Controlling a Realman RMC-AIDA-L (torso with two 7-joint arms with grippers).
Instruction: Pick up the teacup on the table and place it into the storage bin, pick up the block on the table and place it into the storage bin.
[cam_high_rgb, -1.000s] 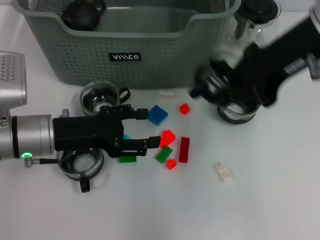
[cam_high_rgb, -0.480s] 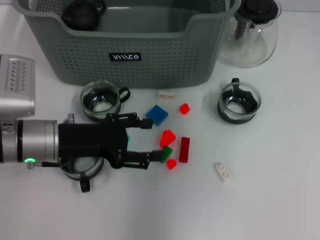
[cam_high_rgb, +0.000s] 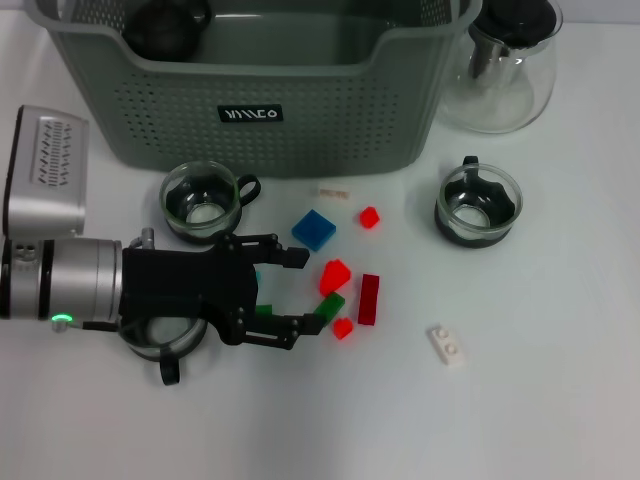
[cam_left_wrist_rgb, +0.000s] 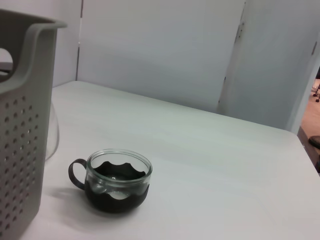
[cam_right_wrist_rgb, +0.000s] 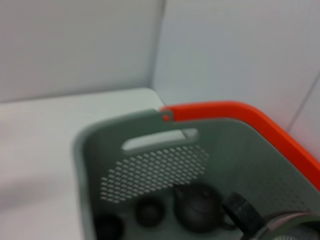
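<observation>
The storage bin (cam_high_rgb: 300, 110) sits at the table's far edge; in front of it my left gripper (cam_high_rgb: 287, 295) hangs spread near the green block (cam_high_rgb: 328, 307), beside a teacup (cam_high_rgb: 160, 335). I judge the block pickup is in hand: next, lower and close squarely. The right gripper is out of sight.

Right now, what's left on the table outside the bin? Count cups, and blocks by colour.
Cups: 3
Red blocks: 4
Green blocks: 2
Blue block: 1
White blocks: 2
Teal block, mostly hidden: 1
Total: 13
</observation>
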